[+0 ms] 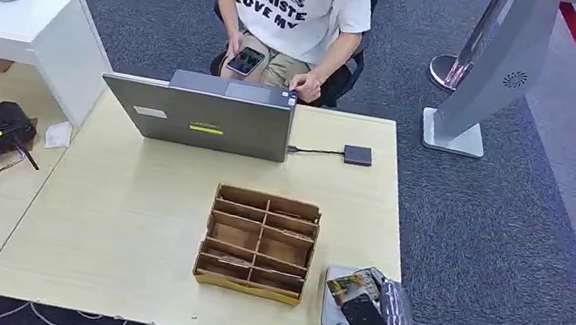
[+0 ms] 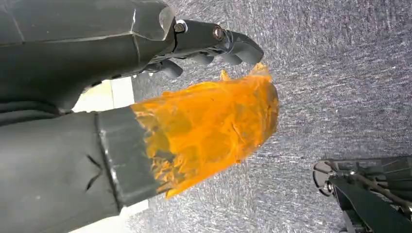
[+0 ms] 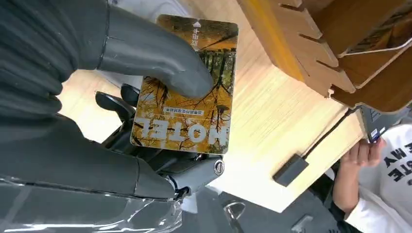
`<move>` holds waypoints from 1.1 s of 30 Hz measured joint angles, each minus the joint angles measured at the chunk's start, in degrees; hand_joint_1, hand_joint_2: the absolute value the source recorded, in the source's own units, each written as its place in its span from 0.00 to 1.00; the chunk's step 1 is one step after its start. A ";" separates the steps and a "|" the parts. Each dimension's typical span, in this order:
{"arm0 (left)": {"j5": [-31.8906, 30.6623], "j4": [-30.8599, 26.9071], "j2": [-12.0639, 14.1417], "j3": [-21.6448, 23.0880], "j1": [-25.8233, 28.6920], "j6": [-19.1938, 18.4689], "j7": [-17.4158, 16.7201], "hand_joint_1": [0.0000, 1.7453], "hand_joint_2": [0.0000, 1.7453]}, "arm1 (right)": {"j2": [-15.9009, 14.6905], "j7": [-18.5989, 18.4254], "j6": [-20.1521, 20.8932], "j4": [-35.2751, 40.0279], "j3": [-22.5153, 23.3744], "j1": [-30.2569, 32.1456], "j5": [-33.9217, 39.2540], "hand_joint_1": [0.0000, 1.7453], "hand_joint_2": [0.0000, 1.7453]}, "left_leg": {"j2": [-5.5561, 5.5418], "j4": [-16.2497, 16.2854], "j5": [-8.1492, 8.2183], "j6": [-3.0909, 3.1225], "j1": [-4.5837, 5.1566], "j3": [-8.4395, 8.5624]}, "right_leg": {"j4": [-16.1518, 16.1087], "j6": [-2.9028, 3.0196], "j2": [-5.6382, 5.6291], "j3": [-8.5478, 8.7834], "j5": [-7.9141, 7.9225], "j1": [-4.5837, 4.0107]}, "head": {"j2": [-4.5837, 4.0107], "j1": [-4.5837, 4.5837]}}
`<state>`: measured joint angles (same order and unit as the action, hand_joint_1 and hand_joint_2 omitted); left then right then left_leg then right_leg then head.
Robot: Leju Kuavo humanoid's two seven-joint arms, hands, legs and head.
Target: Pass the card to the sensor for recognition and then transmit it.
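A pale wooden desk (image 1: 125, 215) stands on grey carpet. A grey laptop (image 1: 204, 113) sits open at its far edge, a black cable running from it to a small dark square adapter (image 1: 358, 155) lying flat beside it. Nearer the front, a brown cardboard organiser tray (image 1: 258, 243) divided into compartments rests on the wood. Just beside it, at the desk's front right corner, lies a flat grey card reader pad (image 1: 334, 312).
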<state>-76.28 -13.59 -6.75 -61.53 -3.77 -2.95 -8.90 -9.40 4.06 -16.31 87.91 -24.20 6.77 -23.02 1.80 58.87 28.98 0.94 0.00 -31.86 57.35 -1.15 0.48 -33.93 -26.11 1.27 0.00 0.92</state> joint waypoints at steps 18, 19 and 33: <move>-0.35 0.00 -0.07 -0.07 0.00 0.04 -0.15 0.00 0.00 | 1.62 -2.32 -1.51 -2.60 0.39 0.56 -7.69 1.00 1.00 | 0.00 0.00 0.00 0.00 0.00 0.00 | 0.00 0.00 0.00 0.00 0.00 0.00 | 0.00 0.00; -0.35 0.00 -0.07 -0.07 0.00 0.04 -0.17 0.00 0.00 | 1.64 -2.45 -1.55 -2.80 0.39 0.56 -7.82 1.00 1.00 | 0.00 0.00 0.00 0.00 0.00 0.01 | 0.00 0.00 0.00 0.00 0.00 0.00 | 0.00 0.00; -0.52 0.00 -0.07 -0.50 0.01 0.13 -0.26 0.00 0.00 | 2.10 -5.13 -3.74 -4.98 1.51 0.67 -13.22 1.00 1.00 | 0.00 0.00 0.00 0.00 0.00 0.02 | 0.00 0.00 -0.01 0.00 0.00 0.00 | 0.00 0.00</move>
<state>-76.81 -13.60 -6.82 -62.03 -3.76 -2.82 -9.16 -7.30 -1.07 -20.04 82.93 -22.69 7.44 -36.24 1.80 58.87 28.99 0.94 0.00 -31.84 57.35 -1.15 0.47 -33.92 -26.11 1.27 0.00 0.92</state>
